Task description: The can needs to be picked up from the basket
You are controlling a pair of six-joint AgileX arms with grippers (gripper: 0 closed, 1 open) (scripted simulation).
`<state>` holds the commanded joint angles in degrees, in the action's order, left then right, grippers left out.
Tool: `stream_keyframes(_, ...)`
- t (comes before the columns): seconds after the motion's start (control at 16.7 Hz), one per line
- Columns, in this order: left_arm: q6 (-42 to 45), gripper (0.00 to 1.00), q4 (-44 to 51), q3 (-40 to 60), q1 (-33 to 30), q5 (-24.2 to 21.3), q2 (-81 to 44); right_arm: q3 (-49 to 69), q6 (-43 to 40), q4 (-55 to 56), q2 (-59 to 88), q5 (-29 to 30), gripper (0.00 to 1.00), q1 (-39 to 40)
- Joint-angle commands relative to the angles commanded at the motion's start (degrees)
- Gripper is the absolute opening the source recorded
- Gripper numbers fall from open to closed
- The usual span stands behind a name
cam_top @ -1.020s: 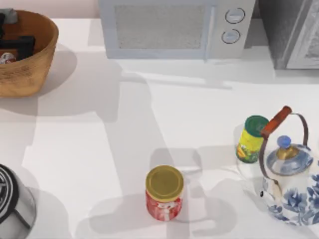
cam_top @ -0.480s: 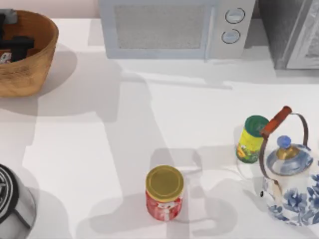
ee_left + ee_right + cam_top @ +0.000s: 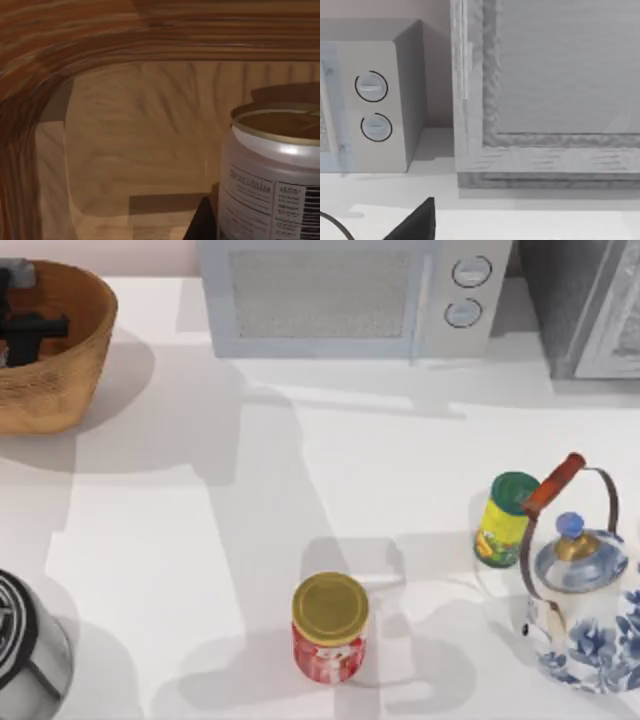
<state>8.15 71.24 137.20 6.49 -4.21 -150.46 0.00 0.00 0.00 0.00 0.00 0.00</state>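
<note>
Reaching into the wicker basket (image 3: 70, 360) at the tabletop's far left, the left claw (image 3: 22, 332) sits beside the can (image 3: 272, 175); its grip cannot be told. A glancing touch could topple the can.

Top view: camera overhead, facing down on the tabletop (image 3: 300, 490); basket (image 3: 60, 380) at 10 o'clock, microwave (image 3: 350, 300) at 12 o'clock. Left wrist view: set very near, inside the basket (image 3: 125, 150), facing its ribbed wall, with the can (image 3: 270, 175) close in front; it shares the basket with the top view. Right wrist view: low, facing level toward the microwave (image 3: 375, 105) dials and a grey framed cabinet (image 3: 545, 95); it shares the microwave with the top view
</note>
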Motion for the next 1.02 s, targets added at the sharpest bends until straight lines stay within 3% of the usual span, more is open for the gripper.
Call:
stream_keyframes(0.66,-1.1,0.0,-0.9,-3.7,0.2,0.5,5.2,0.0,0.0,0.0,0.0,0.0,1.0,0.0)
stream_keyframes(1.02,-4.1,0.0,-12.3,-22.6,1.2,1.7,24.7,0.0,0.0,0.0,0.0,0.0,1.0,0.0)
